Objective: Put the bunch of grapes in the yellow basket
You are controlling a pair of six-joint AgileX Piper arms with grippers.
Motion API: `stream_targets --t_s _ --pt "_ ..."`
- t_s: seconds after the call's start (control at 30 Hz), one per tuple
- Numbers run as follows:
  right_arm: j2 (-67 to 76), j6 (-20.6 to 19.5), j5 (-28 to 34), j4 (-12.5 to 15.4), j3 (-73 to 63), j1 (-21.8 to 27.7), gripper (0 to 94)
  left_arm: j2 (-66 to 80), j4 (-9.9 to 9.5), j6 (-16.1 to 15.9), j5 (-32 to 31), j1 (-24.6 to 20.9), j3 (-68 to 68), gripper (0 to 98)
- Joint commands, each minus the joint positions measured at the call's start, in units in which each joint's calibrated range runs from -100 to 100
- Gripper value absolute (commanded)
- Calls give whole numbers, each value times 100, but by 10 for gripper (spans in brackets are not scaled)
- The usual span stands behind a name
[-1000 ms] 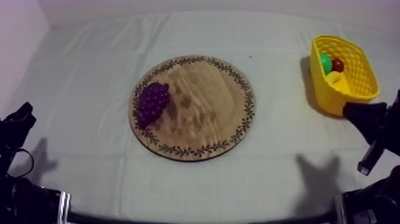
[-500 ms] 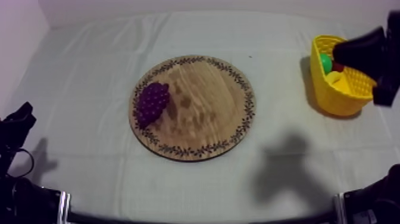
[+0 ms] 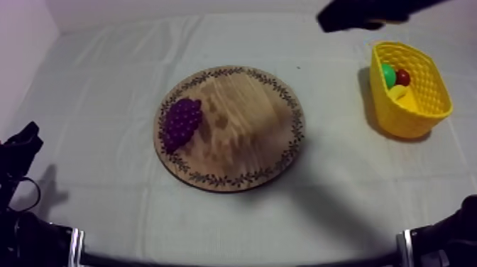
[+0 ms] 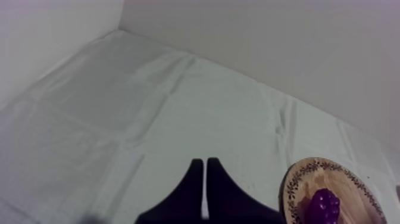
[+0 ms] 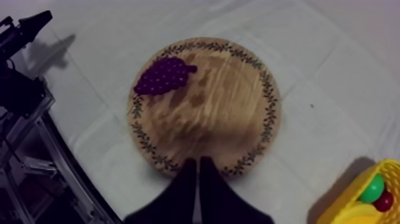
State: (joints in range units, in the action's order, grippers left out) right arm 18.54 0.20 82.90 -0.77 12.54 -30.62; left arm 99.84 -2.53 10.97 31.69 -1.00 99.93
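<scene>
Nothing is lifted yet. The bunch of grapes [image 3: 181,122] lies flat on the wooden board [image 3: 248,121], tucked against the patterned rim on the side toward my left arm. The yellow basket [image 3: 397,122] sits well apart from it, out at the right side of the grey-white cloth [image 3: 99,85]. It holds a green fruit [image 3: 388,74], a small red fruit [image 3: 403,77] and a yellow piece that looks like the banana [image 3: 402,97]. No grapes in there.

Up at the top view's upper right, the right arm [image 3: 362,13] reaches in over the far part of the table, beyond the basket. Its own camera looks down on the whole board. There the right gripper [image 5: 198,162] shows its two black fingers pressed together in a narrow wedge, pinching nothing. The grapes lie across the board from it, clearly apart.

The left gripper [image 4: 204,162] sits low at its own side, fingers likewise pressed together on nothing, with the board and grapes off beside it.

So I judge the task to be at its very start, with every working step ahead:
- spread the fingers
- come down on the grapes and pinch
- lift and carry across to the basket
- let go

Which arm takes the job I can't say for sure, though the right one is the one up over the table.
</scene>
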Motion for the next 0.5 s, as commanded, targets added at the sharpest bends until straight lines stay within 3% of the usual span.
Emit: stream_targets --t_s 0.0,0.23,0.47 --pt "-918 -227 397 -48 -911 -145 2 -2 1 0 -1 2 -4 0" --pt "-2154 -777 956 156 -1880 -216 10 -2 1 0 -1 2 -4 0" --pt "-3289 -1421 1083 223 -2631 -231 4 -2 1 0 -1 2 -4 0"
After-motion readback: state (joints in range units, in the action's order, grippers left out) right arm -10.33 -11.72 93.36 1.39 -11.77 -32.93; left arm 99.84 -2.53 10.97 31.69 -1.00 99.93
